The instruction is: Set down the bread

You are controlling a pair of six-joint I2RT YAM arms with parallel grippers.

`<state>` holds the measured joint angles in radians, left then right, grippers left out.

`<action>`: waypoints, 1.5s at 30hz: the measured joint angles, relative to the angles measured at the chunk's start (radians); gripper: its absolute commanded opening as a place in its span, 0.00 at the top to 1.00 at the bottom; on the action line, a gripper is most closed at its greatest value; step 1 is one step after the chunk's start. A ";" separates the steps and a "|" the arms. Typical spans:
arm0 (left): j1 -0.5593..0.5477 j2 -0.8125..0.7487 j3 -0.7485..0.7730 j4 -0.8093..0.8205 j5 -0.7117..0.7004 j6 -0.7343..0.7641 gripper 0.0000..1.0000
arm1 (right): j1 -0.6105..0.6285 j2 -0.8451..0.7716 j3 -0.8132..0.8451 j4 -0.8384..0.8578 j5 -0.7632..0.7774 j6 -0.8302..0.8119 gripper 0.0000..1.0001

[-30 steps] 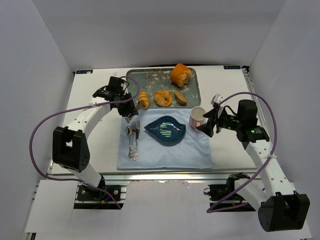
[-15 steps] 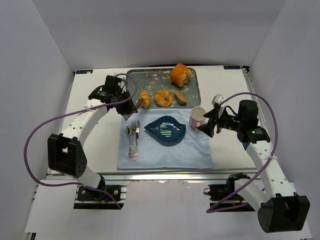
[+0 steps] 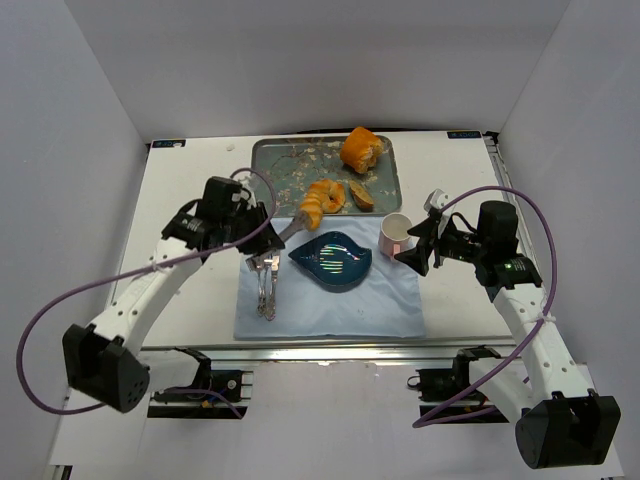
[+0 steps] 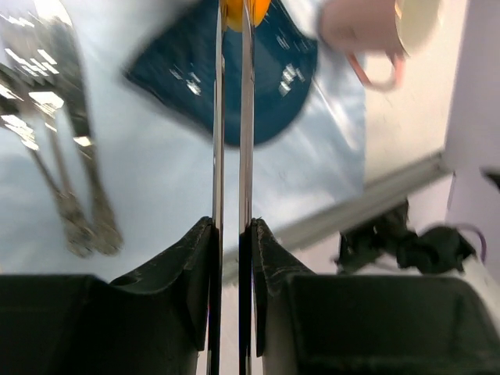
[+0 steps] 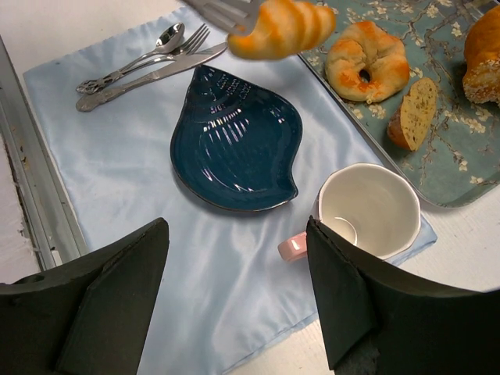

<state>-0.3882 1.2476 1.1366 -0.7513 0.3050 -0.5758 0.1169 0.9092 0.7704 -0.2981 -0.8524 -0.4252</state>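
My left gripper [image 3: 260, 230] is shut on a pair of metal tongs [image 4: 231, 117]. The tongs pinch a golden bread roll [image 3: 313, 205] and hold it in the air over the far edge of the dark blue shell-shaped plate [image 3: 332, 260]. In the right wrist view the roll [image 5: 283, 26] hangs just past the plate [image 5: 234, 141]. In the left wrist view my left gripper [image 4: 232, 228] grips the tongs and only an orange bit of the roll [image 4: 244, 8] shows at the top. My right gripper [image 3: 413, 250] is open and empty beside the pink mug [image 3: 396, 232].
A patterned metal tray [image 3: 290, 160] at the back holds a bagel [image 5: 367, 61], a bread slice [image 5: 412, 113] and a large bun [image 3: 360, 150]. A spoon, fork and knife [image 3: 266, 285] lie on the light blue napkin [image 3: 330, 312] left of the plate.
My left arm has swung from the tray's left side toward the plate, carrying the roll in the tongs to the right and nearer. The right arm has not moved.
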 measured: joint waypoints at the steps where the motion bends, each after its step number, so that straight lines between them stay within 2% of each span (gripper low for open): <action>1: -0.027 -0.033 -0.024 0.000 0.005 -0.011 1.00 | -0.001 0.000 0.000 -0.002 0.000 -0.001 0.24; 8: -0.189 -0.213 -0.143 0.016 0.013 -0.112 1.00 | -0.005 -0.002 0.000 -0.020 0.000 -0.002 0.24; 11: -0.231 -0.230 -0.179 0.019 0.005 -0.137 1.00 | -0.005 -0.005 0.000 -0.023 0.000 -0.002 0.24; 15: -0.246 -0.208 -0.218 0.017 -0.018 -0.145 0.94 | -0.005 -0.005 0.000 -0.027 0.000 -0.003 0.24; 20: -0.247 -0.172 -0.231 0.020 -0.051 -0.143 0.72 | -0.005 -0.012 0.001 -0.046 0.000 -0.005 0.24; 26: -0.249 -0.170 -0.231 0.028 -0.067 -0.139 0.54 | -0.006 -0.028 0.001 -0.051 0.000 -0.005 0.24; 45: -0.249 -0.214 -0.231 -0.004 -0.069 -0.135 0.53 | -0.006 -0.029 0.001 -0.052 0.000 -0.005 0.24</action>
<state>-0.6373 1.0336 0.9054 -0.7551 0.2363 -0.7109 0.1112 0.8806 0.7715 -0.3500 -0.8520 -0.4305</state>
